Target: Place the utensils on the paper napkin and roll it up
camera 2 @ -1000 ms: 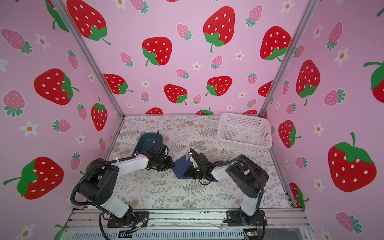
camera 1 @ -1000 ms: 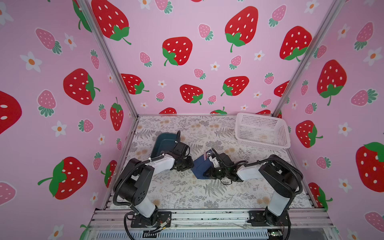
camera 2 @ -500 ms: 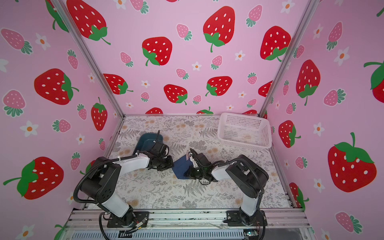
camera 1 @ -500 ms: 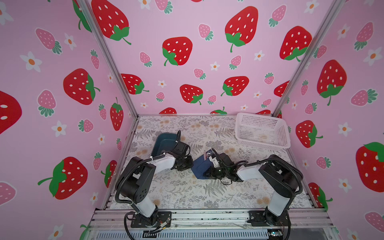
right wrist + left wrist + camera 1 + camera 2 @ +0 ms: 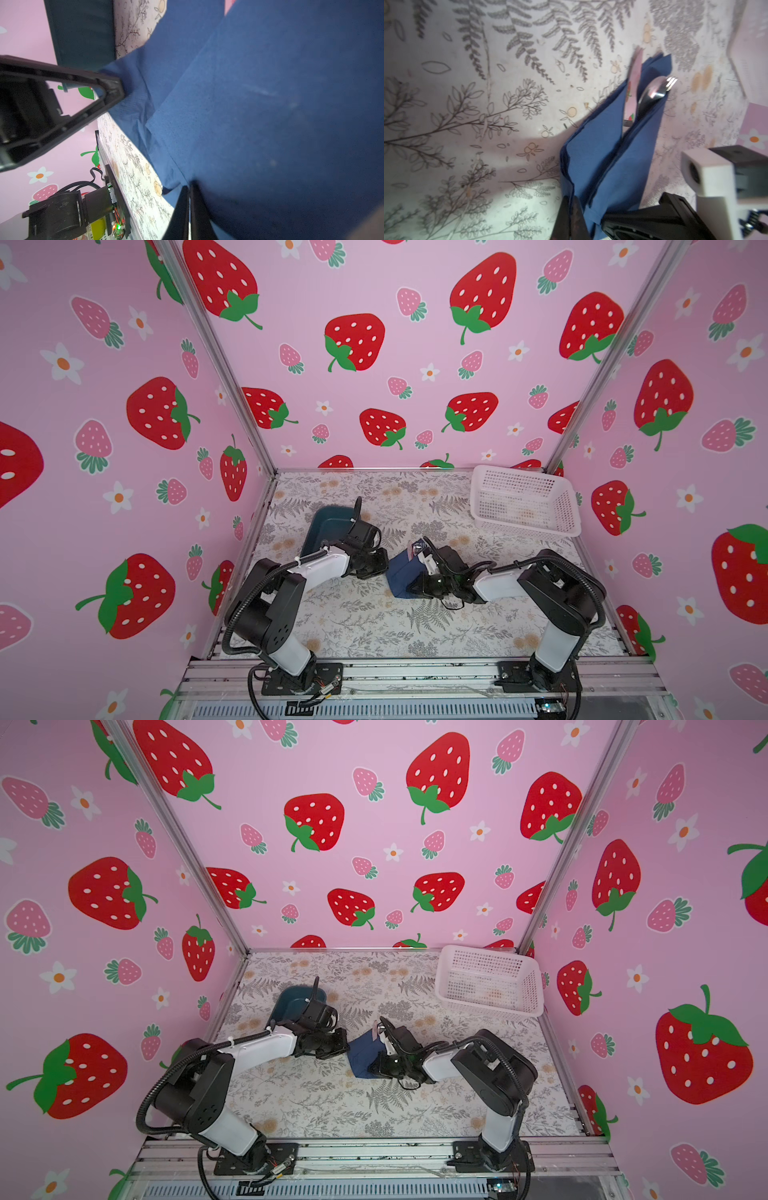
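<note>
The navy paper napkin (image 5: 402, 572) (image 5: 365, 1052) lies half folded on the floral table between both arms. It wraps the utensils: in the left wrist view a shiny spoon (image 5: 652, 93) and fork tines (image 5: 671, 82) stick out of the far end of the fold. My left gripper (image 5: 572, 199) (image 5: 385, 567) is shut on the napkin's near left edge. The right gripper (image 5: 189, 188) (image 5: 411, 591) is shut on a folded-over layer of the napkin (image 5: 259, 116). The left gripper's finger (image 5: 112, 89) shows in the right wrist view, pinching the napkin's corner.
A dark teal tub (image 5: 328, 526) (image 5: 291, 1002) sits just behind the left arm. At the back right stands a white mesh basket (image 5: 523, 502) (image 5: 490, 979). Pink strawberry walls close in the table on three sides.
The left gripper has closed onto the napkin's left edge. The right gripper stays shut on the napkin and has hardly moved.
</note>
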Available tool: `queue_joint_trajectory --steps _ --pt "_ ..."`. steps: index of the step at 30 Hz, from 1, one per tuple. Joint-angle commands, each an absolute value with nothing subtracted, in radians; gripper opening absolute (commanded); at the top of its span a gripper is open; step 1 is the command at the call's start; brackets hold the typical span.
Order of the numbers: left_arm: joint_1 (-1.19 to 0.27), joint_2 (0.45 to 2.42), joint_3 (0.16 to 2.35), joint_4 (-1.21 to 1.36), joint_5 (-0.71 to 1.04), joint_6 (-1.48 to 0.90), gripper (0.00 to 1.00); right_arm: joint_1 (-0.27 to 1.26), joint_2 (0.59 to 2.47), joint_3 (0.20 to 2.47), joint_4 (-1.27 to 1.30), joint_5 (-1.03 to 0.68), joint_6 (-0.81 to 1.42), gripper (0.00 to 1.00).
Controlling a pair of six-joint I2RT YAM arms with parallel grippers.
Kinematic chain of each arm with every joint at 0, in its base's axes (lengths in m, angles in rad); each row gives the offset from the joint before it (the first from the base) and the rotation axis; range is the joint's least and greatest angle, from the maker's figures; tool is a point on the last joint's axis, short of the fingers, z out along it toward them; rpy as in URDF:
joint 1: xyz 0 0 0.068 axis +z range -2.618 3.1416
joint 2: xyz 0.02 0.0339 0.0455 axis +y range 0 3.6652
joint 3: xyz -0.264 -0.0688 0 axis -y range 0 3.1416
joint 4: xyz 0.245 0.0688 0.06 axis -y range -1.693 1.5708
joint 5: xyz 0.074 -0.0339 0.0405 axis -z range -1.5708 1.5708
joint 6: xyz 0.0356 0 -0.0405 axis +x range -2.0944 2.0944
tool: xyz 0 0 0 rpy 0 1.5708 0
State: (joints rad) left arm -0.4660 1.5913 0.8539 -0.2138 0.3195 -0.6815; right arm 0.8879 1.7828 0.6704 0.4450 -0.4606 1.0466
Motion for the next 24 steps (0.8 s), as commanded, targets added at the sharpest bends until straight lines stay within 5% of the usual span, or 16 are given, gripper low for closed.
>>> queue_joint_trajectory --steps 1,24 --pt "-0.475 1.56 0.899 -0.227 0.371 -0.696 0.0 0.893 1.799 0.663 0.394 -0.442 1.043 0.09" --pt "-0.548 1.625 0.973 -0.186 0.417 -0.767 0.0 0.886 1.664 0.632 0.399 -0.391 1.029 0.12"
